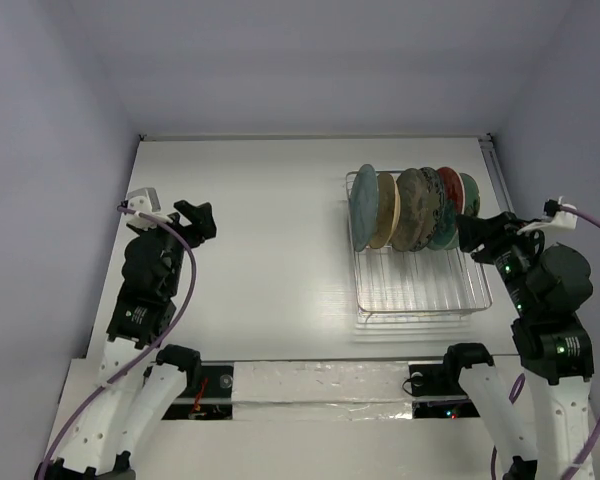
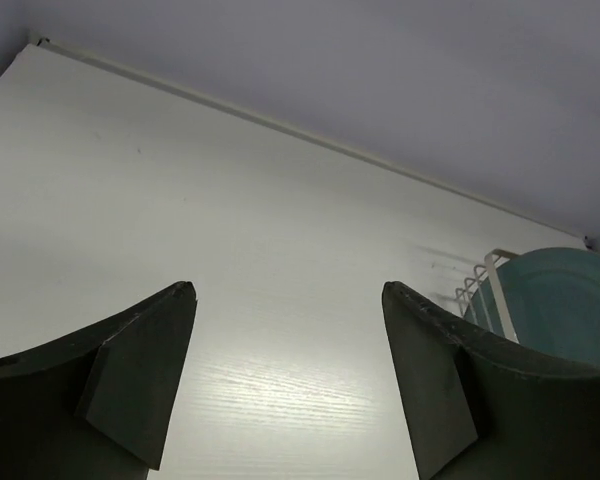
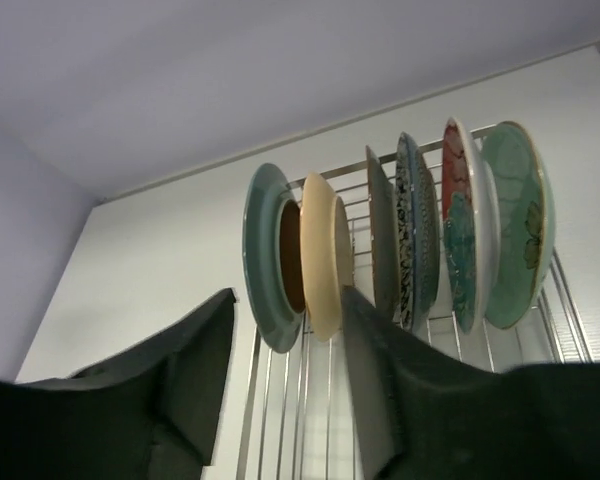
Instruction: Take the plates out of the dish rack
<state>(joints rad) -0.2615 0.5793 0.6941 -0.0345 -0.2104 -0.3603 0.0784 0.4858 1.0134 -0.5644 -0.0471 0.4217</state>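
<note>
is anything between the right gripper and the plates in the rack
nothing visible does. in the right wrist view the right gripper is open and looks straight at the plates standing on edge in the dish rack, with only air between them.

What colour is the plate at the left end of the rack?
The plate is teal, clearest in the right wrist view.

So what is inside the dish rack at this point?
Six plates stand on edge in the dish rack's far half: teal, cream, grey, blue-patterned, red, pale green. Neighbours cover most inner faces.
</note>
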